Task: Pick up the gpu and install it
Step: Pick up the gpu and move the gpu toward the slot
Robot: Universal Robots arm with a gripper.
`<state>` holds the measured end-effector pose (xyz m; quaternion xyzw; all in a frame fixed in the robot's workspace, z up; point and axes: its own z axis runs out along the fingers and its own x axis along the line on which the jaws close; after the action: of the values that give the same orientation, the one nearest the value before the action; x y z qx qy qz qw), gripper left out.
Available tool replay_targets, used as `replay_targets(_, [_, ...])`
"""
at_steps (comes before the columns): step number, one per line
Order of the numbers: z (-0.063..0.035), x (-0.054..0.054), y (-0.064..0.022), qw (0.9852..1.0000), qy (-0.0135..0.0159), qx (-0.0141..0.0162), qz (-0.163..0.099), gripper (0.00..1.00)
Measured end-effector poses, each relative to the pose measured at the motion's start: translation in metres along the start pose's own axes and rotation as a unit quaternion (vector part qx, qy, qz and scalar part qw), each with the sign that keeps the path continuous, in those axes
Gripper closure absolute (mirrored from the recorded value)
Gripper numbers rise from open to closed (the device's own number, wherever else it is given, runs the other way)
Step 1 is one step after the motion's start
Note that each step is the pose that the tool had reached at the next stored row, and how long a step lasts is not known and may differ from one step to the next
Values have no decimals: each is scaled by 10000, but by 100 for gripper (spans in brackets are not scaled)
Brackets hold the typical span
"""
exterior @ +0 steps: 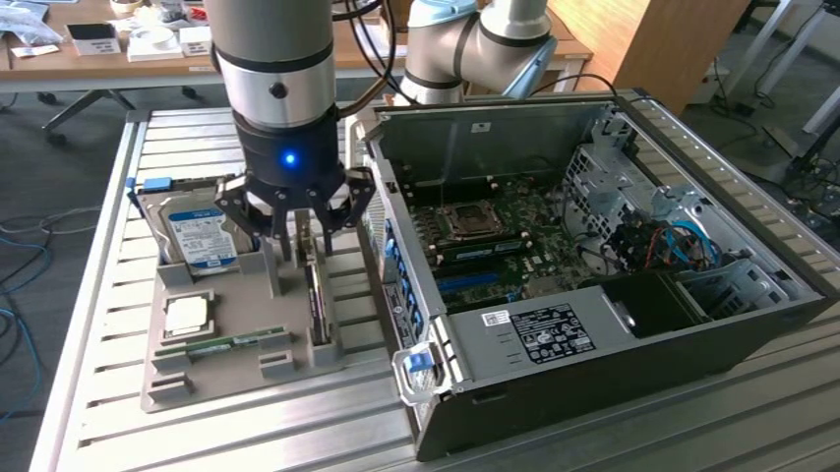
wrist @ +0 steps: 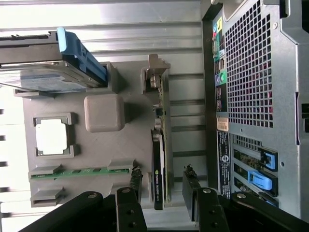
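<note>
None of the install is done: the gpu (exterior: 317,295) stands on edge in its gray tray (exterior: 236,307), the hand (wrist: 162,170) spread astride it, not gripping; the open computer case (exterior: 591,295) sits at three o'clock, exterior view.

Robotics laboratory. A slotted aluminium counter (exterior: 92,324) carries an open computer case (exterior: 577,364), with a grey fixture tray (exterior: 223,379) of components just beside the case. A robot arm (exterior: 275,59) hangs over that tray. Behind the case stand wooden desks (exterior: 53,62) with boxes (exterior: 94,39); loose cables (exterior: 27,231) lie on the floor (exterior: 53,167).
</note>
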<state>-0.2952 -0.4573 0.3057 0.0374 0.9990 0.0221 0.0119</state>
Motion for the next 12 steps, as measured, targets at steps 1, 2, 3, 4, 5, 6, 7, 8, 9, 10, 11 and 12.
replay_targets(1, [9,0,-1,10000,0,0,0,53])
replay_targets(2, [18,0,-1,10000,0,0,0,53])
replay_targets(3, [26,1,-1,10000,0,0,0,53])
replay_targets(4, [34,1,-1,10000,0,0,0,53])
replay_targets(5, [41,1,-2,10000,0,0,0,53])
replay_targets(6, [48,1,-2,10000,0,-1,0,53])
replay_targets(7, [55,1,-2,10000,-1,0,0,53])
replay_targets(8, [62,1,-3,10000,0,0,0,53])
replay_targets(9, [69,2,-3,10000,0,0,0,53])
replay_targets(10, [76,2,-3,10000,0,0,0,53])
replay_targets(11, [83,2,-4,10000,0,0,0,53])
replay_targets(12, [91,2,-4,10000,0,0,0,53])
